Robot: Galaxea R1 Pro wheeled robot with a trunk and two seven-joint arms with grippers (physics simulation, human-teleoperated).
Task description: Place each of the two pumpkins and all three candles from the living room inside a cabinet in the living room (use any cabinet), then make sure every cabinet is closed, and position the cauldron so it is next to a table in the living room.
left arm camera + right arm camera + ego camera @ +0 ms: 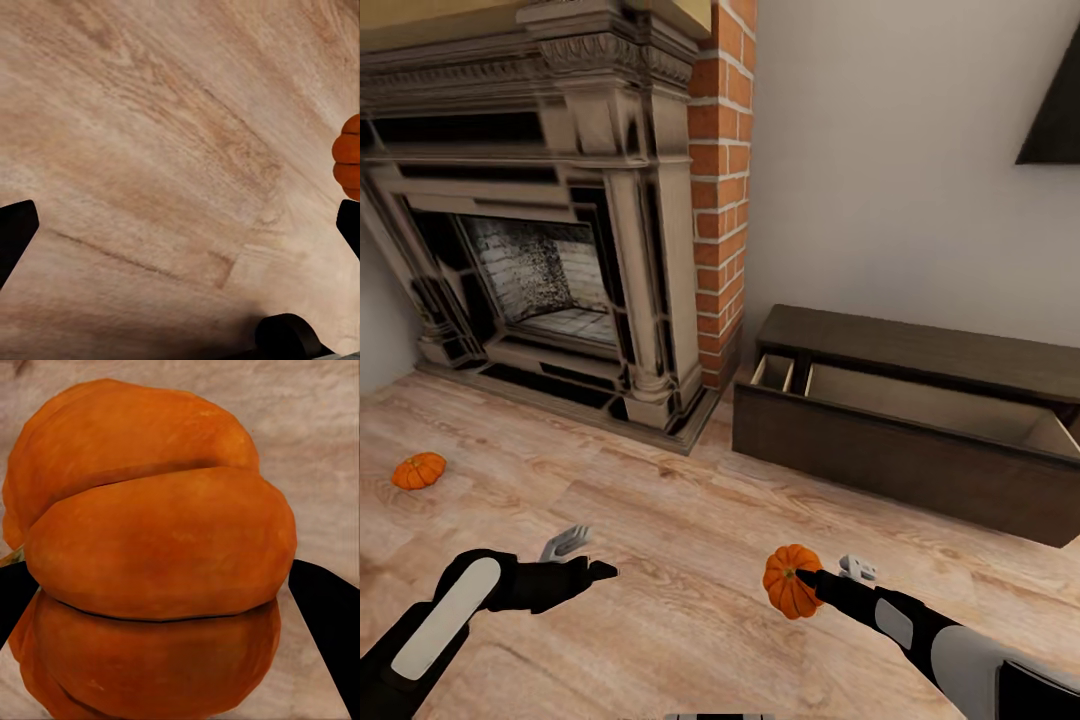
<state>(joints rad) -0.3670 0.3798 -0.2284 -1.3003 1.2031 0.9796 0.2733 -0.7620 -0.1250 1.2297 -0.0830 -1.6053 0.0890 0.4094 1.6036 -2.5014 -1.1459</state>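
Note:
One orange ribbed pumpkin [790, 581] is held just above the wooden floor by my right gripper [802, 582], which is shut on it. Up close, that pumpkin [157, 547] bulges between the black fingers [324, 619]. A second pumpkin [418, 470] lies on the floor at the far left, in front of the fireplace. My left gripper [582, 557] hovers open over bare floor, nothing between its fingers [15, 234]; the held pumpkin [347, 157] shows at that view's edge. The dark-brown cabinet [900, 455] stands against the wall at right, its wide drawer pulled out with a pale interior [930, 405].
A large ornate fireplace [540, 240] with a brick column [720, 180] fills the left and back. A dark panel [1055, 110] hangs on the wall above the cabinet. Wooden floor [690, 520] stretches between my arms and the cabinet.

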